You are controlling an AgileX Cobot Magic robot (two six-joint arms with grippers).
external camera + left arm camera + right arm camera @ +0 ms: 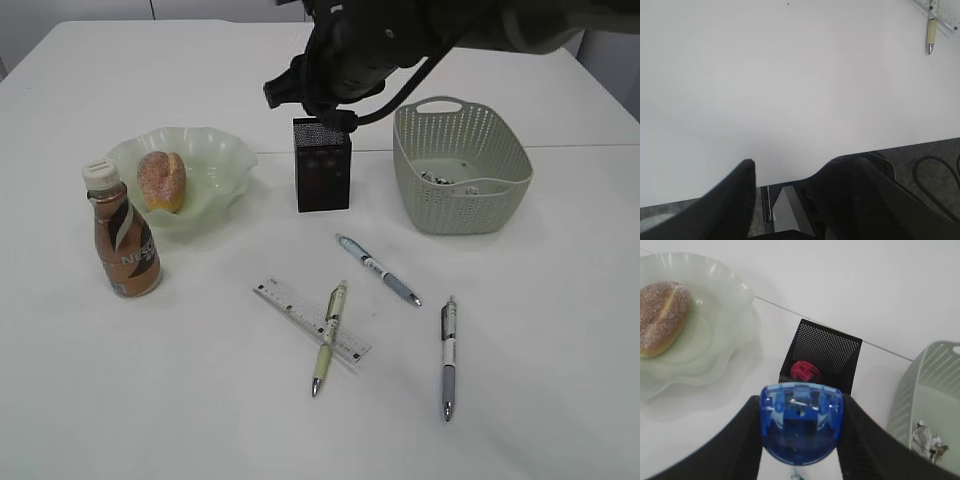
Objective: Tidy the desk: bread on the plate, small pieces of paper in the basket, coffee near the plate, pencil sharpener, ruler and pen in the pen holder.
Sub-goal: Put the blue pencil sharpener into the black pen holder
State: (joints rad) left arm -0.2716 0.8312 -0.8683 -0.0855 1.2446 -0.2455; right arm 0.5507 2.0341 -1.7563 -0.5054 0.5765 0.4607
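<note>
Clamped between the right gripper's dark fingers, at the bottom centre of the right wrist view, a translucent blue pencil sharpener is held just above the open top of the pen holder. Something red is seen inside the holder but cannot be identified.

In the exterior view that gripper is lost in the dark arm at the top centre, which also covers the holder's rim. The left gripper is seen only in its own wrist view, at the bottom edge, with its fingers apart and nothing between them, over bare desk.

The bread is lying in the plate at the left, with the coffee standing just beside it, lower left; only part of "NESCAFE" can be read on its label. In the basket at the right, small scraps are seen, too small to make out.

At lower centre a yellowish pen is lying across the ruler, whose markings are too fine to read. Two further pens, one pale blue and one grey, are lying apart to the right.
</note>
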